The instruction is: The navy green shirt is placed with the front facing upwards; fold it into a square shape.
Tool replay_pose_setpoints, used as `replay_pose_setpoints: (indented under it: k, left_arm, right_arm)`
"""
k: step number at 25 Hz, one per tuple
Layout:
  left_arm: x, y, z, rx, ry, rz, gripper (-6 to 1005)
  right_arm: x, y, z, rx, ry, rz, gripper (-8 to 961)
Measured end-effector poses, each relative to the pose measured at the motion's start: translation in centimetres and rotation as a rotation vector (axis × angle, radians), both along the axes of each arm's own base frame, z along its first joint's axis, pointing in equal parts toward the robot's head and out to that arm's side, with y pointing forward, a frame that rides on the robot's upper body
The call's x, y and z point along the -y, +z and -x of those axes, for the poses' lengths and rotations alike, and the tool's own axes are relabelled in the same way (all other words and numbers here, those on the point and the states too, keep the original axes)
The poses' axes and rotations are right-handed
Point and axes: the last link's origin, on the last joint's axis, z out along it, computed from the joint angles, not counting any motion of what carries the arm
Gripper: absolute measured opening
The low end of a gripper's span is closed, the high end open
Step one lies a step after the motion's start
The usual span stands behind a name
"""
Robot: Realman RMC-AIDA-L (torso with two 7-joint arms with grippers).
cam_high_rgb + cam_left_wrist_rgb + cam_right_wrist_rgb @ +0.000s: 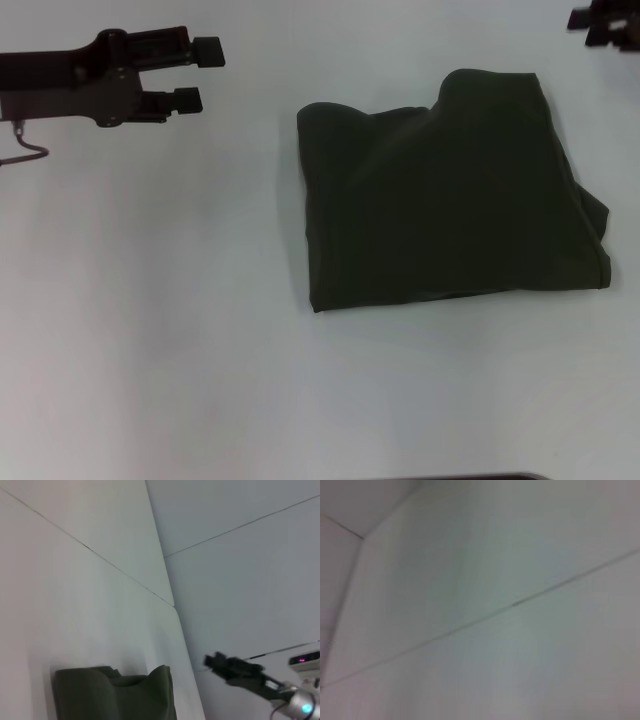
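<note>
The navy green shirt [450, 195] lies folded into a rough square on the white table, right of centre in the head view; its lettering is hidden. The left wrist view shows the same shirt [115, 692] low in the picture. My left gripper [198, 75] hovers at the far left, well away from the shirt, open with nothing between its fingers. Only the tip of my right gripper [605, 25] shows at the far right corner, beyond the shirt; it also appears as a dark gripper [227, 665] in the left wrist view.
The white table [200, 350] spreads around the shirt, with seams between its panels [512, 602] showing in the wrist views.
</note>
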Motion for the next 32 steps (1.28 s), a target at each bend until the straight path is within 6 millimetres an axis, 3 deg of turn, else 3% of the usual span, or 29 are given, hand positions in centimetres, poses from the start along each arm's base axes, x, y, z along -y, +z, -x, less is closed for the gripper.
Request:
replay_pose_setpoints:
  k: [3, 9, 21, 25, 32]
  left_arm:
    - [0.0, 0.3, 0.0, -0.003, -0.005, -0.001, 878]
    - [0.0, 0.7, -0.2, -0.026, -0.047, 0.009, 878]
    - [0.8, -1.0, -1.5, -0.145, -0.112, 0.2, 875]
    - [0.8, -2.8, -1.0, -0.209, -0.064, 0.219, 865]
    - [0.8, -6.9, -1.4, -0.28, -0.045, 0.218, 848]
  right_arm:
    - [0.5, 1.0, 1.8, -0.043, 0.111, 0.052, 403]
    - [2.3, 0.6, 4.8, -0.07, 0.393, 0.156, 536]
    - [4.2, 1.6, 6.6, -0.113, 0.494, 0.257, 790]
    - [4.4, 1.6, 6.2, -0.121, 0.479, 0.25, 909]
    - [4.8, 1.2, 5.3, -0.13, 0.453, 0.239, 908]
